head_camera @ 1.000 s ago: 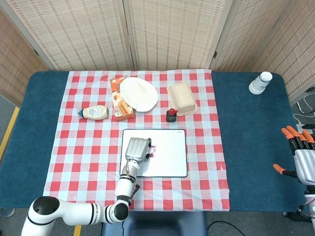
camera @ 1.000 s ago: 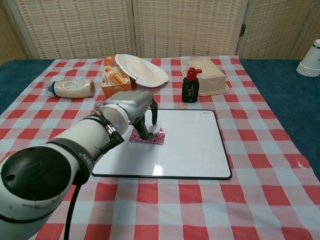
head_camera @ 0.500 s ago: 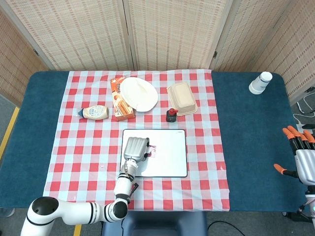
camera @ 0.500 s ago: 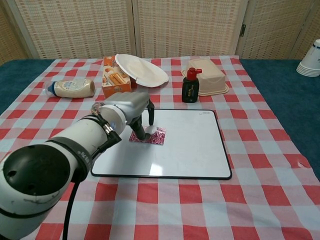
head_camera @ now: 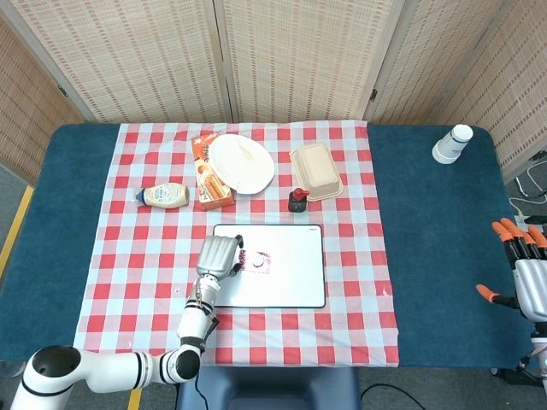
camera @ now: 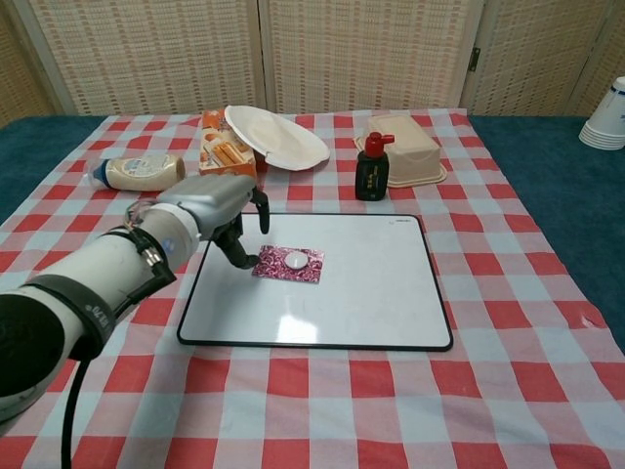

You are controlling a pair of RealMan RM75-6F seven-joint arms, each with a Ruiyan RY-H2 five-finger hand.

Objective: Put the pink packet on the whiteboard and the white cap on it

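Observation:
The pink packet (camera: 289,264) lies flat on the whiteboard (camera: 381,293), left of its middle, and the small white cap (camera: 296,260) sits on top of it. In the head view the packet (head_camera: 258,261) shows with the cap as a pale dot on it. My left hand (camera: 217,205) hovers at the whiteboard's left edge, just left of the packet, fingers curled downward and holding nothing; the same hand (head_camera: 217,255) is seen from above. My right hand (head_camera: 523,272) stays far off at the table's right edge, fingers spread and empty.
Behind the whiteboard stand a dark sauce bottle (camera: 371,167), a beige lidded box (camera: 407,151), a white plate (camera: 276,137) leaning on an orange box (camera: 222,149), and a lying mayonnaise bottle (camera: 140,173). Stacked white cups (camera: 607,116) stand at the far right.
My left hand has let go of the cap and drawn back to the left, off the packet. The white cap now shows on the packet.

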